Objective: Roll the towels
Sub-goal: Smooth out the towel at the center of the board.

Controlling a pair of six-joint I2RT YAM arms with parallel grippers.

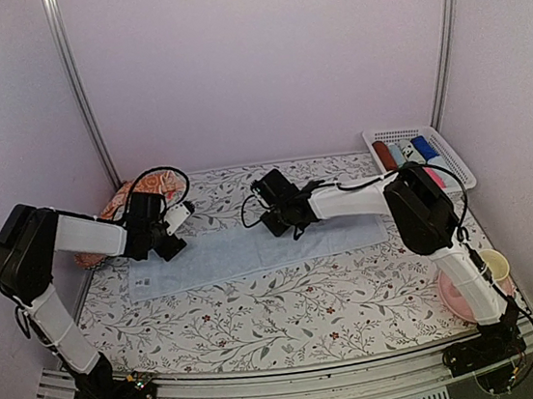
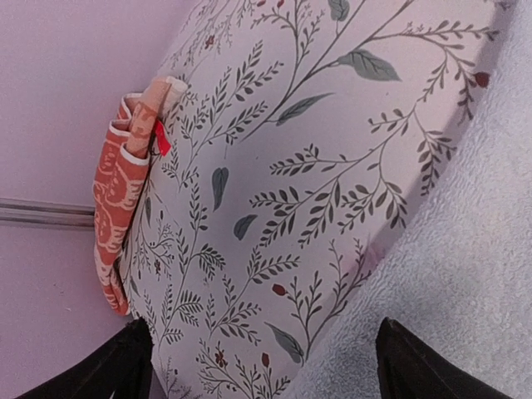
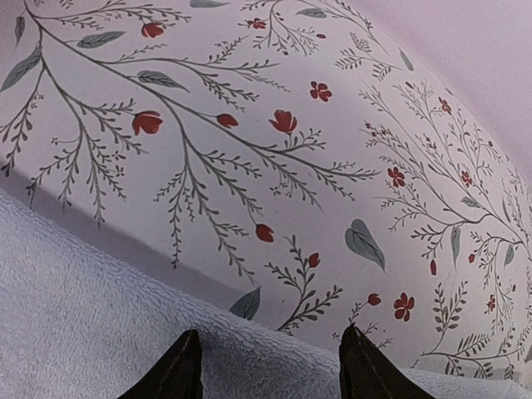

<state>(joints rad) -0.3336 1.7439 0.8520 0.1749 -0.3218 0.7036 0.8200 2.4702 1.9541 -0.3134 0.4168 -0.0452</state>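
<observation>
Finds the light blue towel [image 1: 253, 248] spread flat at the centre of the table [image 1: 289, 304], long axis running 9 to 3 o'clock, wholly unrolled. Finds the orange-red towel [image 1: 134, 191] bunched at 10 o'clock in the back-left corner, touched by neither arm and apart from the blue cloth.

Places the left gripper [image 1: 176, 238] just beside the blue towel's far-left corner, toward 9 o'clock. Confirms by its wrist view fingers spread wide with nothing between them, bare floral tabletop below and the cloth off to one side. Places the right gripper [image 1: 274, 220] over the far hem, near 12 o'clock of the cloth. Sees there fingers part-way apart above the hem, bases cut off by the frame edge. Cannot tell whether pinching cloth or merely poised.

Judges the step in hand as taking hold of the far hem, ahead of the first turn. Calls next for both grippers seated on that same hem and closed on it, then a turn toward 6 o'clock, kept level to avoid a skewed roll.

Notes open tabletop from the near hem toward 6 o'clock, ample for rolling. Notes less room between far hem and back wall [image 1: 260, 64] at 12. Notes a white basket [image 1: 441, 154] at 2 o'clock and a pink plate [image 1: 451, 298] with a yellow cup [image 1: 495, 264] at 4 o'clock, both off the rolling path.
</observation>
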